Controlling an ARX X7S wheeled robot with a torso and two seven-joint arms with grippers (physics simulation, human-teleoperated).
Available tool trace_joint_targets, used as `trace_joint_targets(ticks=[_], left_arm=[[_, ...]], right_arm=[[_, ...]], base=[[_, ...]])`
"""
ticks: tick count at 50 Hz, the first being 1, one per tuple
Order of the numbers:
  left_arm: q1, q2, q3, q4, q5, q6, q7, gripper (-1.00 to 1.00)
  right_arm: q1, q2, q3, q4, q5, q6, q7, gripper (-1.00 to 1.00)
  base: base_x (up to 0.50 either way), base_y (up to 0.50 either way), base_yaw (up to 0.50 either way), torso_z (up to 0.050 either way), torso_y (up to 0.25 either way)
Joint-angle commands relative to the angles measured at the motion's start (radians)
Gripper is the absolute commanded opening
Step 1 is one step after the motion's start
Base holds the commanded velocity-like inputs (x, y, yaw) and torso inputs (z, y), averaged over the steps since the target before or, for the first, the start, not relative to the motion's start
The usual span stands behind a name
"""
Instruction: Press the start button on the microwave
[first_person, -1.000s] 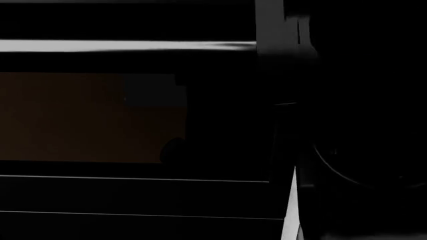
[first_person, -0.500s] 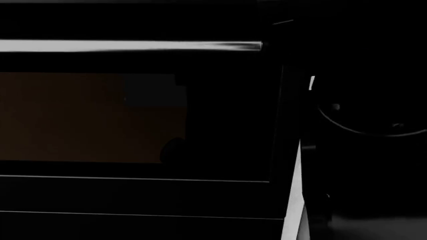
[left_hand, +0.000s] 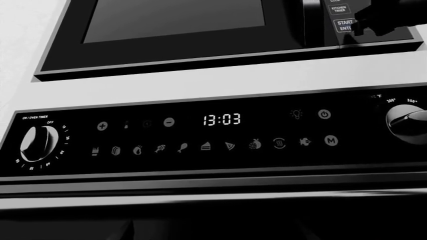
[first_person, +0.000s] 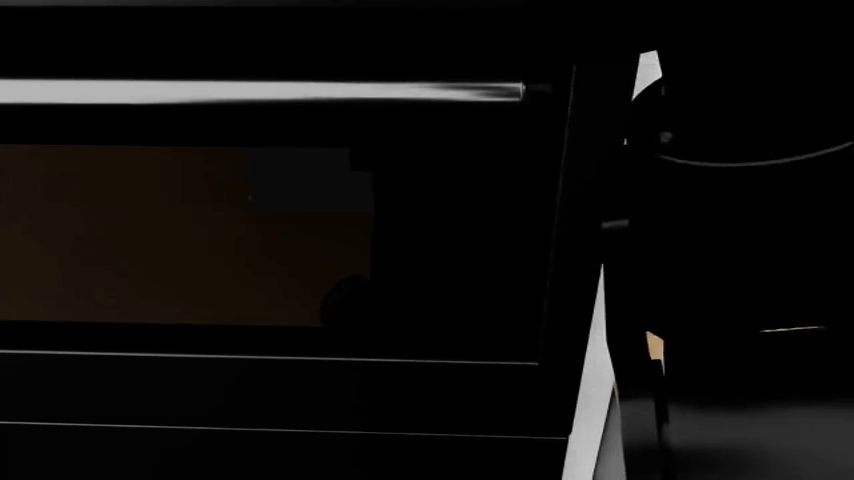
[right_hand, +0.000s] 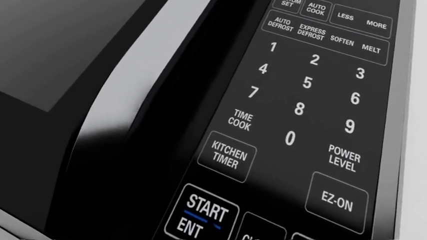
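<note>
The microwave (left_hand: 187, 20) is built in above the oven and has a black door window and a black keypad. Its START/ENT button (right_hand: 203, 212) sits low on the keypad, under KITCHEN TIMER, very close to the right wrist camera. In the left wrist view my right gripper (left_hand: 388, 17) is a dark shape touching or just in front of the START button (left_hand: 343, 25); its jaws cannot be made out. My left gripper's fingers do not show clearly in the dark near edge of its own view.
Below the microwave is the black oven control panel (left_hand: 220, 120) showing 13:03, with a dial at each end (left_hand: 39, 142) (left_hand: 407, 122). The head view is dark: the oven's silver bar handle (first_person: 254, 92), its door window (first_person: 174, 235), and my right arm (first_person: 747, 200).
In the head view the dark right arm has moved upward beside the oven door. The oven has not moved.
</note>
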Motion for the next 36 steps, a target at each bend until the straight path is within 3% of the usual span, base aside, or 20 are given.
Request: trace_joint_targets(ticks=[1, 22, 36], left_arm=[[0.005, -0.005, -0.003, -0.004, -0.002, 0.009, -0.006, 1.00], [0.024, -0.013, -0.014, -0.024, -0.008, 0.043, -0.020, 1.00], [0.031, -0.017, -0.015, -0.030, -0.008, 0.058, -0.026, 1.00]], right_arm=[[0.051, -0.004, -0.023, 0.186, 0.007, -0.119, -0.006, -1.00], [0.111, -0.027, -0.052, 0.406, 0.029, -0.208, 0.009, -1.00], [0.052, 0.001, -0.073, 0.282, 0.047, -0.086, 0.033, -1.00]], base=[[0.00, 0.00, 0.00, 0.000, 0.000], [0.00, 0.00, 0.00, 0.000, 0.000], [0.00, 0.00, 0.00, 0.001, 0.000]])
